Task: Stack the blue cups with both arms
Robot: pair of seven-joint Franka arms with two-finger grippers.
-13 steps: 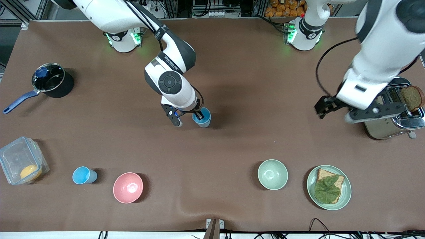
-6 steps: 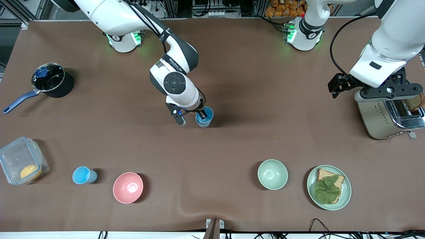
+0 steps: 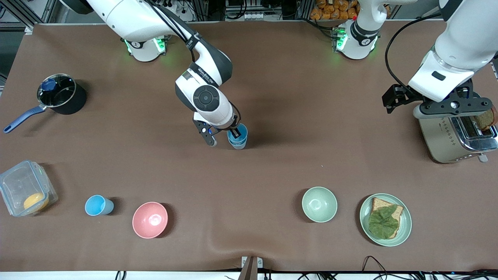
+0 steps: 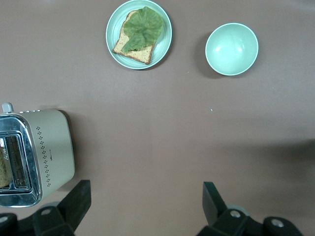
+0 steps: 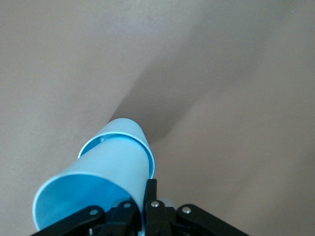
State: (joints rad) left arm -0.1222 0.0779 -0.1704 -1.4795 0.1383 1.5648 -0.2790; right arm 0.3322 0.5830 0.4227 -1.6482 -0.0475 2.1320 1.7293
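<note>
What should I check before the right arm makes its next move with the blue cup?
1. Right gripper clamped on the held blue cup, one finger inside the rim: ok.
2. Held blue cup lifted off the table: cannot tell.
3. Free blue cup upright, mouth open, nearer the front camera, toward the right arm's end: ok.
4. Pink bowl apart from the free blue cup, though close beside it: ok.
5. Left gripper open, holding nothing, waiting over bare table beside the toaster: ok.
</note>
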